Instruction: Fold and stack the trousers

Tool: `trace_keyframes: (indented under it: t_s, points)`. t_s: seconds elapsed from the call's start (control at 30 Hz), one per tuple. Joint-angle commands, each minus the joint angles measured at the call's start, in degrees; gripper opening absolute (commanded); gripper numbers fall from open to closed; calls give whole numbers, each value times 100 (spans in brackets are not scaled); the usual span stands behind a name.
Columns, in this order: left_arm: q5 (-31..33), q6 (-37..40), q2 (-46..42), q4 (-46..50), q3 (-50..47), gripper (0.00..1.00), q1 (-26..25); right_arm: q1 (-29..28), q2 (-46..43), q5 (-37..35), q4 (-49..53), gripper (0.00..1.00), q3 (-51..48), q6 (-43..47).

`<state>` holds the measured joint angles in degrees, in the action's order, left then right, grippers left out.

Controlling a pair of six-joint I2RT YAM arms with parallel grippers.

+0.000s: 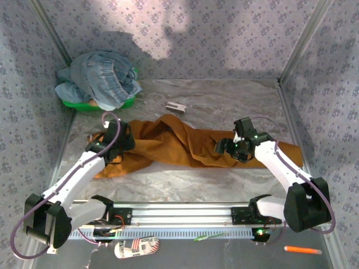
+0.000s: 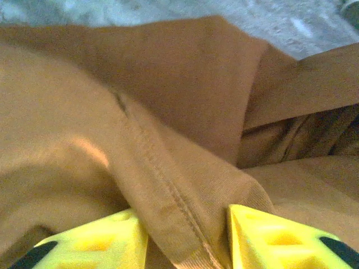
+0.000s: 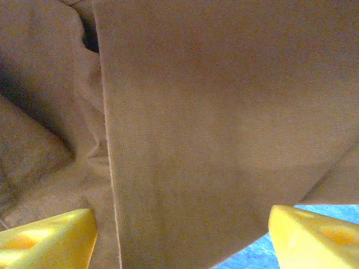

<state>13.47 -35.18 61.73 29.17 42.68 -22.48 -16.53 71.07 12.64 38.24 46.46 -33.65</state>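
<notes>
Yellow plastic fingers (image 2: 101, 238) of the left tool (image 2: 188, 230) sat closest in its wrist view. They were wedge-shaped with moulded hollows, and they were closing on a raised fold of the trousers (image 1: 168, 143). A stitched seam ran along that ridge, and the soft cloth filled the gap between them. Two more yellow wedges belonged to the right tool (image 3: 182, 224). They stood wide apart over a flat, finely ribbed panel of the same cloth with one straight edge, and they gripped nothing.

From above, the single ochre pair lay crumpled and twisted in a long band across the middle of the grey marbled worktop (image 1: 224, 101). The left tool was at its left end and the right tool was over its right part, with one leg end reaching past it to the right. Two white arms with black joints, left (image 1: 78, 174) and right (image 1: 280, 165), rose from one ribbed metal rail (image 1: 179, 216) at the near edge.

At the back left, one green tray (image 1: 76, 103) held a heap of blue denim (image 1: 104, 75). One small pale block (image 1: 176, 106) lay just behind the trousers. In front of the rail lay one orange pen (image 1: 303, 250) and one flat stars-and-stripes item (image 1: 136, 246).
</notes>
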Motion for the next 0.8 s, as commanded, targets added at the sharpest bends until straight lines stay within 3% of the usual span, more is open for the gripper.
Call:
trace_keyframes:
  t_s: [0.0, 0.07, 0.1, 0.13, 0.37, 0.6, 0.67, 0.73, 0.77]
  points:
    - [-25, -106, -286, -115, -339, 16, 33, -48, 411, 199, -93, 59, 224, 165]
    - [-74, -182, -505, -69, -562, 0, 33, -49, 554, 268, -123, 26, 293, 243]
    - [-82, -236, -635, -16, -677, 0, 33, -39, 549, 238, -128, 10, 341, 270]
    - [-102, -282, -781, 67, -772, 0, 32, -9, 507, 108, -73, 0, 430, 295]
    - [-232, -795, -2120, 889, -1185, 0, -162, 953, 348, -577, -221, 0, 1637, -62]
    - [-297, -1274, -3105, 1563, -1402, 0, -875, 1868, 2107, -1296, -195, 0, 3750, -704]
    - [-338, -1447, -3231, 1532, -1548, 0, -1185, 2021, 2842, -1406, -34, 23, 4434, -705]
    - [-344, -1656, -3416, 1383, -1767, 0, -1606, 2154, 3473, -1273, 68, 54, 5071, -563]
    - [-300, -1718, -3506, 1340, -1844, 0, -1790, 2203, 3707, -1307, 276, 62, 5368, -543]
